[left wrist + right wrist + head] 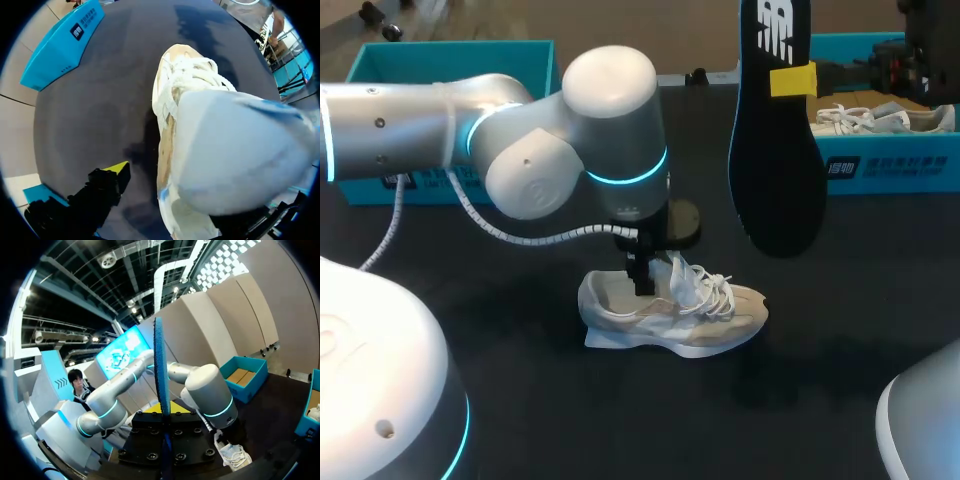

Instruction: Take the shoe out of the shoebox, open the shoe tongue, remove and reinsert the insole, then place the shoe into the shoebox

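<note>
**One claw holds the insole up, the other is down at the shoe**

My right claw [794,78] is clenched on the insole [775,140]. It pinches the insole from both sides and holds it upright above the surface [520,360]. From above, the insole is a long, flat, black shape with round ends and white print near its upper end. My right wrist view shows only its thin blue edge, standing straight up out of the claw like a line.

My left claw [642,272] is down at the shoe [670,315], by its opening. From above I see just a black finger there. My left wrist view shows more. One finger [102,190] with a yellow tip stands out beside the shoe over bare dark surface, not touching it, so this claw is released. A big pale blurry shape [235,150] sits right up close and mostly hides the other finger. That shape is part of the shoe, most likely its tongue.

The shoe rests on its sole in the middle of the surface, out of the box. It is cream and white, with loose white laces [705,285] and a thick sole. The surface is dark and smooth.

The teal shoebox [890,168] with straight flat walls stands at the far right, well apart from the shoe, with another pale shoe [880,118] inside. A second teal box [460,55] stands at the far left.
</note>
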